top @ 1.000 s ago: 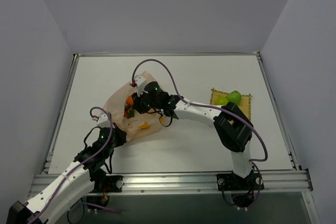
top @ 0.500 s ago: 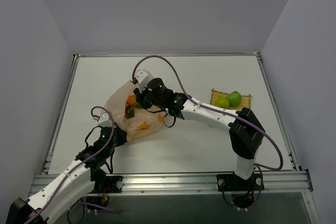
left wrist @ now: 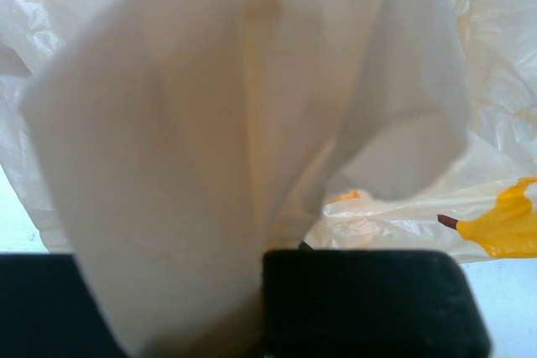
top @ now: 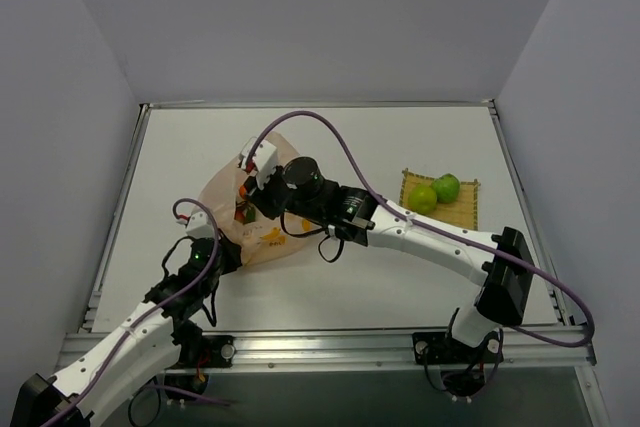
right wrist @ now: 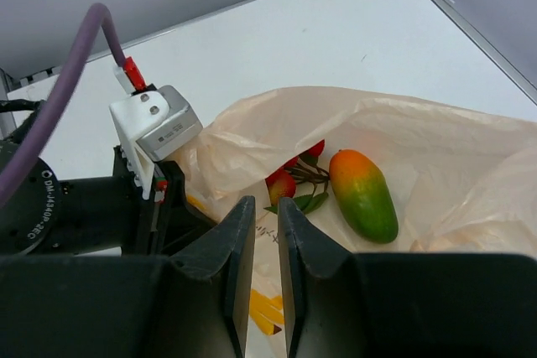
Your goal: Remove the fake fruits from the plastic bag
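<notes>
The peach plastic bag [top: 222,197] lies left of the table's centre, its mouth open. In the right wrist view the green-and-orange oval fruit [right wrist: 363,194] and the red cluster [right wrist: 285,184] lie inside the bag [right wrist: 436,136]. Two round light-green fruits [top: 433,192] sit on the yellow mat [top: 464,209]. My right gripper [top: 252,199] hovers over the bag mouth, its jaws [right wrist: 267,224] nearly shut with a narrow gap and nothing between them. My left gripper [top: 214,250] is shut on a fold of the bag's near edge [left wrist: 210,123].
The left arm's wrist with its white camera block [right wrist: 155,127] and purple cable sits close beside my right fingers. Grey walls rise on the left, the back and the right. A metal rail [top: 320,339] runs along the near edge.
My right arm has stretched out, its elbow swinging right and toward the near edge. Its gripper has shifted slightly over the bag mouth. The left gripper keeps its hold on the bag.
</notes>
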Controlling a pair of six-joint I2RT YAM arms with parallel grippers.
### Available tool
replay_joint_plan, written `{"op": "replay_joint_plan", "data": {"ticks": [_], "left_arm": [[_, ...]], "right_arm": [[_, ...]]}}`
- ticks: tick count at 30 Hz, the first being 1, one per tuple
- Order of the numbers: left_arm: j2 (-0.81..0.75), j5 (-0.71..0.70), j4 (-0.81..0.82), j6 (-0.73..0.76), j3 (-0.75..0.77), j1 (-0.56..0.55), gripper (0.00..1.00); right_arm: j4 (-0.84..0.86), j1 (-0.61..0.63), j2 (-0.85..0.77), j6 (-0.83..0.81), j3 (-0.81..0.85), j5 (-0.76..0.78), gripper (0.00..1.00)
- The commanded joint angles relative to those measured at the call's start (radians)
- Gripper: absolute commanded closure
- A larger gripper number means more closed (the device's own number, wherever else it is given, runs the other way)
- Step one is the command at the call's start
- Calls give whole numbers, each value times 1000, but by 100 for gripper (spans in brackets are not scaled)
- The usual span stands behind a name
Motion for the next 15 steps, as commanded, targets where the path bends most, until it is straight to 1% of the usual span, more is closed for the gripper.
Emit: {"op": "replay_joint_plan", "data": {"ticks": [1,2,5,11,14,15], "left_arm": [[-27,-33,-1,19,51,-7,98],[-32,-33,-5,17,51,-7,98],[-39,-27,-3,16,45,-6,98],[-50,-33,-12,19,49,-7,98],[-49,-28,2,21,45,-6,97],[-46,-27,3,19,45,-7,98]], "right_arm": [[-2,3,42,-30,28,6,87],[-1,3,54,-41,30,-13,87],[-1,-17,143,-58,54,-7,87],[-1,-90,264,-93,95,2,86],[1,-130,334,-104,144,-23,83],[-1,-139,371,-119,157,-29,80]]}}
